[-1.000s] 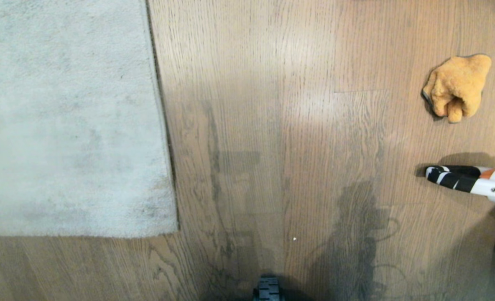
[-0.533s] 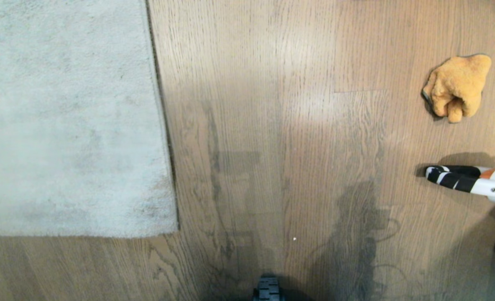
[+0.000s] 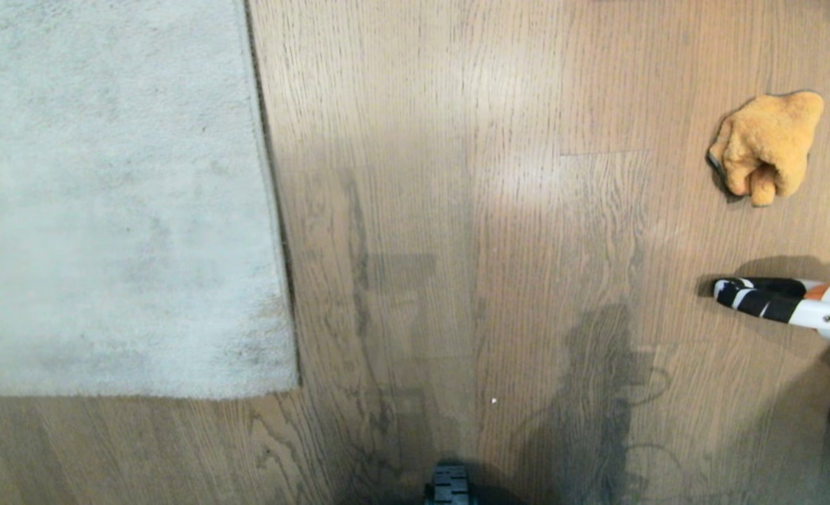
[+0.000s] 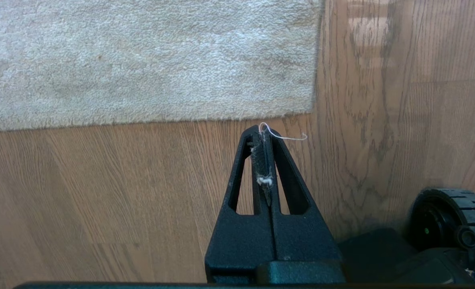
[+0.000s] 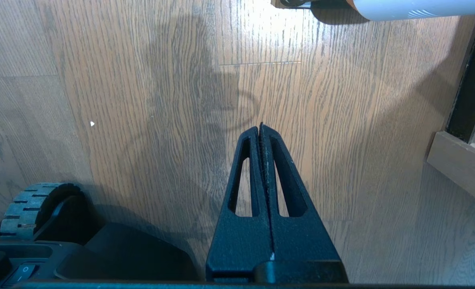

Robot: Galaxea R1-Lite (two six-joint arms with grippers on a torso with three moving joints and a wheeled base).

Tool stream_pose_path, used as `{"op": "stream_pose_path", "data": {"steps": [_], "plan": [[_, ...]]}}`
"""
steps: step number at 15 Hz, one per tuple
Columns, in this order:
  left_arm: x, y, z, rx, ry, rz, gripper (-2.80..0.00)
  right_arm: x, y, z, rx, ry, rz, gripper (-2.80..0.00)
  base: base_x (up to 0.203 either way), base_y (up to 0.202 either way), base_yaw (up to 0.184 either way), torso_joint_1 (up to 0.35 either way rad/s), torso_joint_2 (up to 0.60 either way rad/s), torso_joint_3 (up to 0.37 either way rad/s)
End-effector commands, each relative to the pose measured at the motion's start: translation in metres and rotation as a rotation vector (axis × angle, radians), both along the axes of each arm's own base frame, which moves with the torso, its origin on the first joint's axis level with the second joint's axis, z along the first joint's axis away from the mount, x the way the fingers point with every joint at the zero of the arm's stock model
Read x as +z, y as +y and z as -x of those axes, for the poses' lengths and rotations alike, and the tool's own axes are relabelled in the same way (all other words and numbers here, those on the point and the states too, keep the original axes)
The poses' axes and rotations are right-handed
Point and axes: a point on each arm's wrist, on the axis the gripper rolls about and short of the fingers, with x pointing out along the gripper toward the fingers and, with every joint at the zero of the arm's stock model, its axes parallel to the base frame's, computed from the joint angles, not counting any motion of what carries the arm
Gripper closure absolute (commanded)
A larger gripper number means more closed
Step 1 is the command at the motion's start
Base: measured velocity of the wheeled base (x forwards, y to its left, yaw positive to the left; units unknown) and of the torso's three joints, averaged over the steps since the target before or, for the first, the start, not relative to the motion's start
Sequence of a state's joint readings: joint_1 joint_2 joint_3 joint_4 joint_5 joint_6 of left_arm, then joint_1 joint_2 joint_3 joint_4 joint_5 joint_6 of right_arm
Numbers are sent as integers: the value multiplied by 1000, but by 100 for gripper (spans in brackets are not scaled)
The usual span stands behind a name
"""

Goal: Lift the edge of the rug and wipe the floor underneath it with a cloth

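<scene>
Nothing has shifted since the earlier head views: rug, rag and arms sit where they were. The pale grey short-pile rug (image 3: 113, 196) lies flat over the left part of the brown wood-grain plank floor (image 3: 457, 210), its rug edge (image 3: 275, 231) running up the picture to a near corner. The small orange-tan cloth (image 3: 765, 147) lies crumpled near the floor's far right, well apart from the rug. A white tool with a black-and-white striped tip (image 3: 783, 300) lies nearer than the cloth. Bare planks stretch between rug and cloth. The left gripper (image 4: 262, 132) hovers just off the rug corner, fingers pressed together, empty apart from lint. The right gripper (image 5: 260, 127) is likewise closed and empty above bare planks.
</scene>
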State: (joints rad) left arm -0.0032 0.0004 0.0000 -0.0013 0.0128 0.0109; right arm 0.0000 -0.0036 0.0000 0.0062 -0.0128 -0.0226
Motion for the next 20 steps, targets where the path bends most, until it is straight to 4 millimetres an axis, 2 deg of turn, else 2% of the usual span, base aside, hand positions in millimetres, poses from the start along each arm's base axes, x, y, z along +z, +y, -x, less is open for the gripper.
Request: {"op": "stream_pose_path", "data": {"steps": [1, 20], "plan": [[0, 0, 0, 0, -1, 0, 0, 0, 0, 0, -1, 4, 0, 0, 0, 0, 0, 0, 0, 0], [0, 0, 0, 7, -1, 38, 0, 0, 0, 0, 1, 4, 0, 0, 0, 0, 0, 0, 0, 14]]}}
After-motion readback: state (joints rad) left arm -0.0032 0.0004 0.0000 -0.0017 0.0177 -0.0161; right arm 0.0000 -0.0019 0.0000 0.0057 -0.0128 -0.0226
